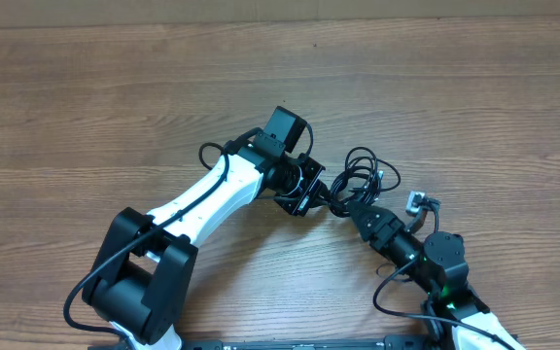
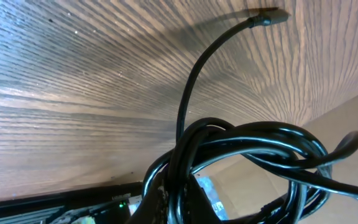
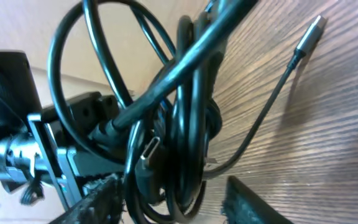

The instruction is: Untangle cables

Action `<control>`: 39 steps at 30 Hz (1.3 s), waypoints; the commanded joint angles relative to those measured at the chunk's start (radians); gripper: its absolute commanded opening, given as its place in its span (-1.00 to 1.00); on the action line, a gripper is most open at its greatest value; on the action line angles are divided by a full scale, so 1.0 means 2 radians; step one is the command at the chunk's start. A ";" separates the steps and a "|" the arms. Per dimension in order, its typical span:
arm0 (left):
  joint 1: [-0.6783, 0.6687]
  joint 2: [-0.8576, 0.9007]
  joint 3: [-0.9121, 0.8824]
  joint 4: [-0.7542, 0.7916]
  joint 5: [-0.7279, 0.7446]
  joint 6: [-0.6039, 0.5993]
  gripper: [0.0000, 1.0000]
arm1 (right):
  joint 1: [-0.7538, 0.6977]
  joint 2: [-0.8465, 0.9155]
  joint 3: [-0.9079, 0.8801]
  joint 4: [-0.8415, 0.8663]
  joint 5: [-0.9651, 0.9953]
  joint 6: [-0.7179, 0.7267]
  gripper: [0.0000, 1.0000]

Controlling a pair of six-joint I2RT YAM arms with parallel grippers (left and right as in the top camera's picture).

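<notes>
Your left arm (image 1: 212, 190) reaches from the near left corner to the middle of the table (image 1: 115, 97). Your right arm (image 1: 426, 258) comes in from the near right corner. Both point at the cables (image 1: 360, 173), a knot of black loops between them. The left tool (image 1: 317, 197) sits against the knot's left side; it is shut. The right tool (image 1: 350, 207) meets the knot from below. Its fingers (image 3: 101, 202) stand apart on either side of the bundle (image 3: 185, 106), but any pinch is unclear. A silver plug (image 1: 416, 201) lies just right of the knot.
</notes>
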 commanded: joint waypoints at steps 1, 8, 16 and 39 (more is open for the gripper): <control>-0.004 -0.006 0.012 -0.001 -0.003 0.011 -0.92 | 0.003 0.014 0.009 0.008 0.010 0.019 -0.18; -0.004 -0.006 0.012 -0.001 0.003 0.011 -0.92 | 0.003 0.044 0.009 0.002 0.004 0.025 -0.77; -0.004 -0.006 0.012 0.022 0.055 -0.010 -0.91 | 0.003 0.058 0.009 -0.010 0.005 0.025 -0.92; 0.019 -0.006 0.012 0.142 0.225 -0.012 -0.92 | 0.003 0.058 0.009 -0.065 0.160 0.024 -0.92</control>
